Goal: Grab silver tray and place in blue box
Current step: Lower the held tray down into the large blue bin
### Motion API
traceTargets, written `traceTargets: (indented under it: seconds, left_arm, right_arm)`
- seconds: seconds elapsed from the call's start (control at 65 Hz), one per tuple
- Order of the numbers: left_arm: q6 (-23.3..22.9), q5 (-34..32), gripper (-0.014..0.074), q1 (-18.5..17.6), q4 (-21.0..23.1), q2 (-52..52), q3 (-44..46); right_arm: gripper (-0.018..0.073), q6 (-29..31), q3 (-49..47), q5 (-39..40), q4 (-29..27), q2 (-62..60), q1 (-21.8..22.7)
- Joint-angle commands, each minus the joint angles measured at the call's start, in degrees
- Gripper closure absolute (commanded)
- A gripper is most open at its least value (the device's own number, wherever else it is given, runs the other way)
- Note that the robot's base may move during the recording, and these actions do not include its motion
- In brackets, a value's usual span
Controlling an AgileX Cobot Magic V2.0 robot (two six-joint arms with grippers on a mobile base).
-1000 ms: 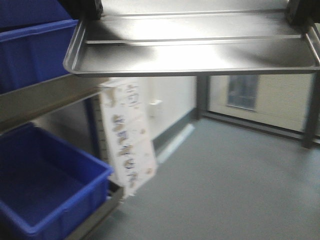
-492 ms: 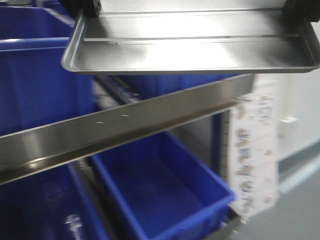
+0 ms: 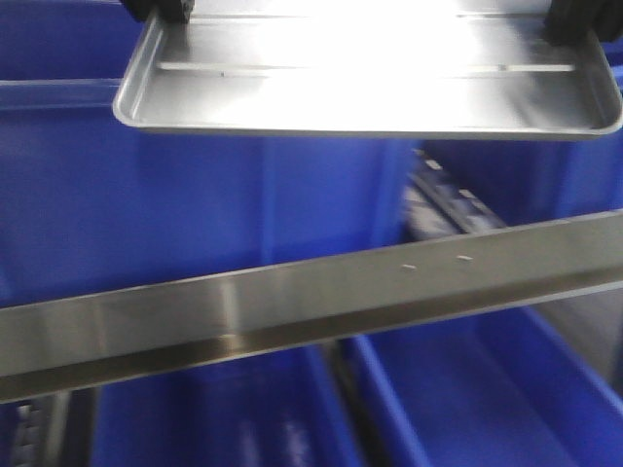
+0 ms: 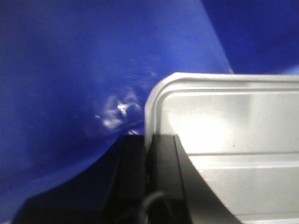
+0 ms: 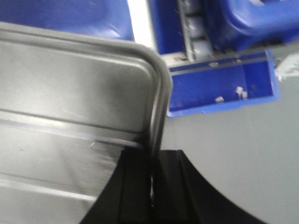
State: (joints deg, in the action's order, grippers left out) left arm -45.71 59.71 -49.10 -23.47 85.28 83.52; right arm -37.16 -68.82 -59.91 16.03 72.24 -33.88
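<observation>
The shiny silver tray (image 3: 370, 92) with two lengthwise ribs hangs level at the top of the front view, held at both short ends. My left gripper (image 3: 161, 10) is shut on its left rim, which shows clamped between the black fingers in the left wrist view (image 4: 148, 154). My right gripper (image 3: 574, 24) is shut on its right rim, also seen in the right wrist view (image 5: 153, 172). The tray also shows in both wrist views (image 4: 233, 126) (image 5: 70, 102). A large blue box (image 3: 195, 195) stands on the rack right behind and below the tray; its blue wall fills the left wrist view (image 4: 70, 70).
A steel shelf rail (image 3: 311, 302) runs slanted across the front view under the tray. Lower blue bins (image 3: 467, 399) sit beneath it. The right wrist view shows a shallow blue bin (image 5: 219, 88), another blue box (image 5: 252, 23) and grey floor (image 5: 233, 163).
The view has swung left onto the rack: floor, window and paper sign have left view, and blue boxes now fill it. The tray stays held at both ends.
</observation>
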Motion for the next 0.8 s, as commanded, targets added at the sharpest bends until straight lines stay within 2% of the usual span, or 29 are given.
traceTargets:
  seconds: [0.0,0.354,0.785]
  left_arm:
    - [0.3,-0.2,0.0701,0.0,-6.4,-2.2,3.1]
    - [0.3,3.1,0.0701,0.0,-6.6,-2.2,4.8]
    - [0.3,3.2,0.0701,0.0,-6.1,-2.2,4.8]
  right_arm:
    - [0.0501,1.1,-1.8,-1.0,4.1,-1.6,0.4]
    - [0.0501,1.1,-1.8,-1.0,4.1,-1.6,0.4]
    - [0.0501,1.1,-1.8,-1.0,4.1,-1.6,0.4]
